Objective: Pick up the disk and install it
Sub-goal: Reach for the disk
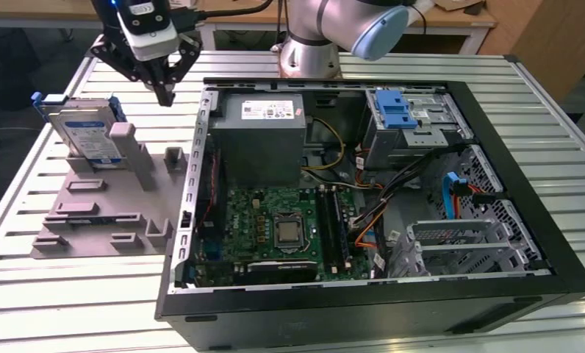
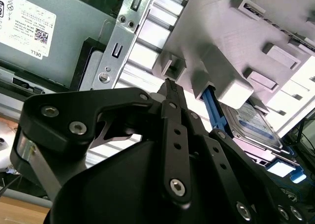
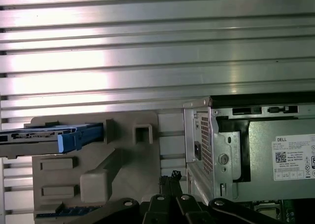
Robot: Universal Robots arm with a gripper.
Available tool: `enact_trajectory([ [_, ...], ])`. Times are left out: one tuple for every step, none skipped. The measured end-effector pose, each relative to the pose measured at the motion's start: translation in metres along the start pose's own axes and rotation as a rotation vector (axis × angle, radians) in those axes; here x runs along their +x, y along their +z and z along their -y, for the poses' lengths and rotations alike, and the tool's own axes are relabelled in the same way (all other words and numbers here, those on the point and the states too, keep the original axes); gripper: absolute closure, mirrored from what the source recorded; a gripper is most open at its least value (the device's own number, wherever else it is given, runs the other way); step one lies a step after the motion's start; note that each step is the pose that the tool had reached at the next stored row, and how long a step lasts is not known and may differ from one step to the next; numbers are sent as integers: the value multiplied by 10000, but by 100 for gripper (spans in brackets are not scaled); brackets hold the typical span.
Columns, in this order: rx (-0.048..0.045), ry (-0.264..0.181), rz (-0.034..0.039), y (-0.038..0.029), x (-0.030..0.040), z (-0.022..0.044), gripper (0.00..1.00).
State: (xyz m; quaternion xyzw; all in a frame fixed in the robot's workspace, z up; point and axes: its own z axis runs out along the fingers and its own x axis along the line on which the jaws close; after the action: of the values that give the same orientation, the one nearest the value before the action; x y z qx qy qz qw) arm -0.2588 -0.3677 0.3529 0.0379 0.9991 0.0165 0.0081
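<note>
Claw: your claw (image 1: pixel 163 95) hangs with its fingertips pinched together, gripping nothing.
Disk: beside the claw, untouched, the disk (image 1: pixel 84 134) stands on edge in the grey holder (image 1: pixel 87 220).
Case: the open computer case (image 1: pixel 371 309) lies on the claw's other side.

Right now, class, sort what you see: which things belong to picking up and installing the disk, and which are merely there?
Belongs to the job:
disk, standing in the grey holder
gripper, shut, empty, near the holder
open computer case

Merely there:
power-supply box
motherboard
slatted table
</note>
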Motion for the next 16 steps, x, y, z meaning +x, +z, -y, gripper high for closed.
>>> enact_trajectory([
  [0, 0, -1, 2, 1, 0, 89],
  [0, 0, -2, 4, 2, 0, 89],
  [1, 1, -4, 5, 3, 1, 89],
  [0, 0, -5, 8, 4, 1, 89],
  [0, 0, -5, 10, 5, 1, 89],
  [0, 0, -6, 12, 6, 1, 89],
  [1, 0, -7, 13, 7, 1, 89],
  [1, 0, -8, 15, 8, 1, 89],
  [0, 0, -9, 18, 9, 1, 89],
  [0, 0, -10, 20, 10, 2, 89],
  [1, 0, -13, 22, 10, 2, 89],
  [1, 0, -14, 24, 11, 2, 89],
  [1, 1, -15, 26, 13, 2, 89],
  [2, 1, -17, 28, 13, 2, 89],
  [2, 1, -19, 30, 14, 2, 89],
  [1, 1, -20, 33, 16, 2, 89],
])
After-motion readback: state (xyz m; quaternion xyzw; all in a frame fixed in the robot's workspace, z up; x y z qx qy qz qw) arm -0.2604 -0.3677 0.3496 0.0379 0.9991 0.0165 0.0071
